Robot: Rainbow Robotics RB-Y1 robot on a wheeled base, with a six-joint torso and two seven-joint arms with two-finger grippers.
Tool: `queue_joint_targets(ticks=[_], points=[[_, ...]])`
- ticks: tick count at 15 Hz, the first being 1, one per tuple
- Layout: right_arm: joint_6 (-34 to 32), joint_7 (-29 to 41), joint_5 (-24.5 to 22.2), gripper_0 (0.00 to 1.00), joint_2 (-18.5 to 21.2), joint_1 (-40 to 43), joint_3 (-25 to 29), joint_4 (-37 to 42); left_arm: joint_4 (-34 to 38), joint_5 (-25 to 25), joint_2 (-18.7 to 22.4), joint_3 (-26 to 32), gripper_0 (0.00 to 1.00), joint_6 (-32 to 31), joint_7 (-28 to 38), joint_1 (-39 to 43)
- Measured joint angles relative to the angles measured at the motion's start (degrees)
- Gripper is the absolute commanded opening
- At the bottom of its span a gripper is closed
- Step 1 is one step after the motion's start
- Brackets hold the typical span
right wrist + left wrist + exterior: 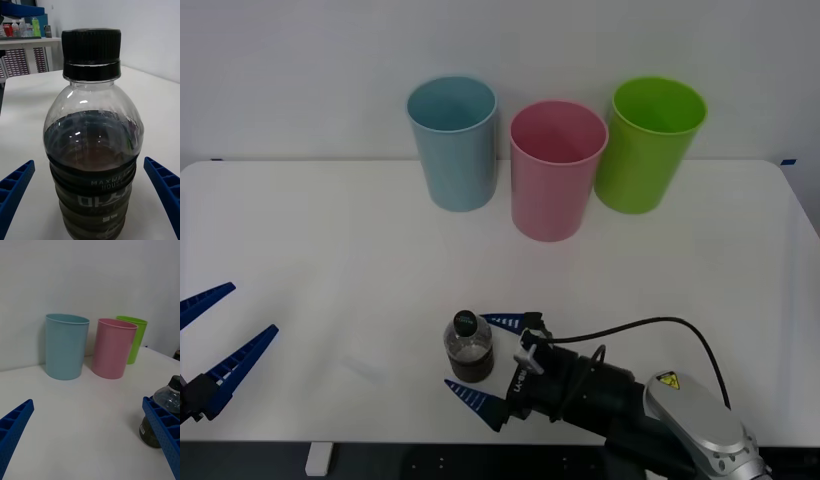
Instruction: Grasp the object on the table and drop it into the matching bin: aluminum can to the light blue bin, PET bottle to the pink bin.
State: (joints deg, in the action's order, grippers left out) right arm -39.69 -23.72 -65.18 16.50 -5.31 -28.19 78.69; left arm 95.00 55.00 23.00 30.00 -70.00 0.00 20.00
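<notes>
pet bottle: your pet bottle (469, 347) stands upright on the table (330, 250), at the near edge, a little left of centre; black cap on, dark liquid inside.
right gripper: your right gripper (483, 358) sits low at the near edge with its blue fingers (164, 187) spread wide, one on each side of the bottle, neither touching it.
left gripper: your left gripper (218, 330) waits at the near left corner, fingers apart, holding nothing.
bins: light blue bin (453, 143), pink bin (556, 169) and lime green bin (649, 143) stand upright in a row at the far side, left to right, well apart from the bottle.
</notes>
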Motion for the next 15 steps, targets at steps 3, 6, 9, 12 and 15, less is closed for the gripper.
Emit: queue_joint_targets(ticks=[3, 6, 9, 12, 15], points=[[1.14, 0.32, -1.25, 1.00, -1.11, -0.14, -0.21, 0.00, 0.00, 0.00, 0.00, 0.00, 1.00, 0.00, 0.00, 0.00], [2.40, 0.37, -1.44, 1.00, -1.21, -0.25, -0.87, 0.03, 0.00, 0.00, 0.00, 0.00, 1.00, 0.00, 0.00, 0.00], [2.92, 0.06, -1.44, 0.00, -1.21, -0.43, -1.25, 0.04, 0.00, 0.00, 0.00, 0.00, 1.00, 0.00, 0.00, 0.00], [3.21, -0.01, -1.44, 0.00, -1.21, -0.61, -1.52, 0.04, 0.00, 0.00, 0.00, 0.00, 1.00, 0.00, 0.00, 0.00], [3.22, 0.22, -1.44, 0.00, -1.23, -0.76, -1.55, 0.05, 0.00, 0.00, 0.00, 0.00, 1.00, 0.00, 0.00, 0.00]])
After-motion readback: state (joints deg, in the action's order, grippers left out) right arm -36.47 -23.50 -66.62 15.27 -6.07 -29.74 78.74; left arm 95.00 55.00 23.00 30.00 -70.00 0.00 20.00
